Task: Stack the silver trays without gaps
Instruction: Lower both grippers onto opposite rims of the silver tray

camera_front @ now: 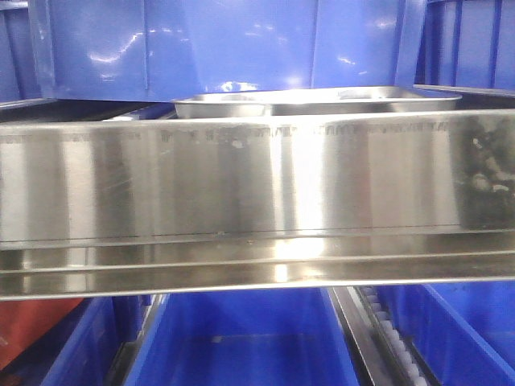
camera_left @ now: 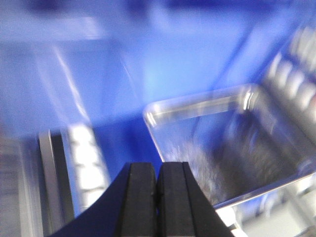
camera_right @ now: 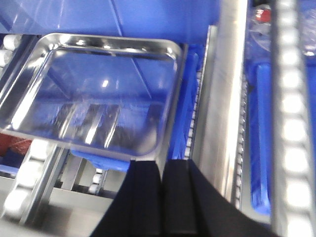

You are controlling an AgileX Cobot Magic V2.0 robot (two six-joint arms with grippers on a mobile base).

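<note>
Jaws of the left gripper and right gripper are pressed together, holding nothing. Front on, the broad shelf rail hides all but the rim of a silver tray, backed by a blue bin. The right wrist view shows a tray ahead, untouched; the left wrist view is blurred.

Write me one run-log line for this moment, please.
left end effector: shut, empty | right end effector: shut, empty | silver tray: ungrasped, empty, ahead of right end effector | left wrist view: blurred
</note>
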